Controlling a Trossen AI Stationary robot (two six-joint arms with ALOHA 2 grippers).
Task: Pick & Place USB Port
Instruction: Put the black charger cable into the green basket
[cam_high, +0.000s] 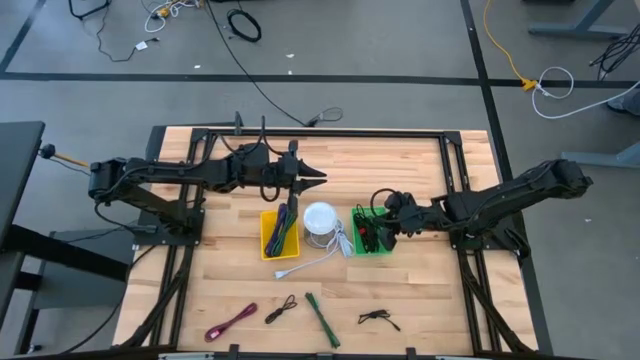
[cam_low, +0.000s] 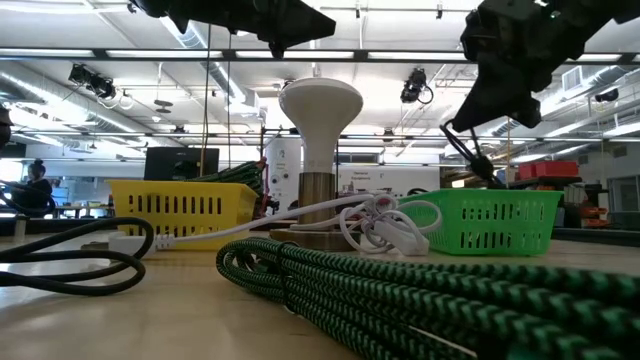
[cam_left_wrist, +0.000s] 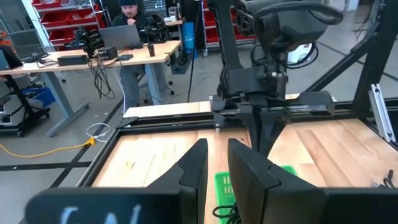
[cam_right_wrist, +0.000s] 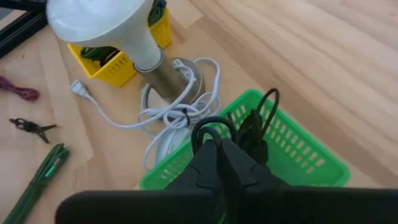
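Observation:
My right gripper (cam_right_wrist: 219, 148) hangs over the green basket (cam_right_wrist: 311, 155), slanting down, shut on a thin black cable (cam_right_wrist: 208, 124). In the high view this gripper (cam_high: 392, 222) sits above the basket's (cam_high: 358, 232) right part. My left gripper (cam_left_wrist: 217, 168) floats level and high, beyond the far end of the yellow basket (cam_high: 268, 240). It points at the table's right, open by a narrow gap with nothing between the fingers. Loose on the near table lie a purple cable (cam_high: 230, 322), a green cable (cam_high: 322, 318) and two black cables (cam_high: 282, 308) (cam_high: 378, 320). My right gripper pinches the black cable between its two fingertips (cam_right_wrist: 231, 163), coming from above and from the table's right, slanting down. Loops of the cable (cam_right_wrist: 267, 102) stand out past the tips, slack, over the inside of the green basket. The fingers themselves hide the pinched spot.
A white lamp (cam_high: 320, 218) stands between the two baskets, its white cord (cam_right_wrist: 168, 115) coiled at its base and running toward the near edge. The yellow basket holds purple and green cables. The green cable (cam_low: 400, 290) lies right before the low camera. A person sits at a desk (cam_left_wrist: 134, 25) beyond the table.

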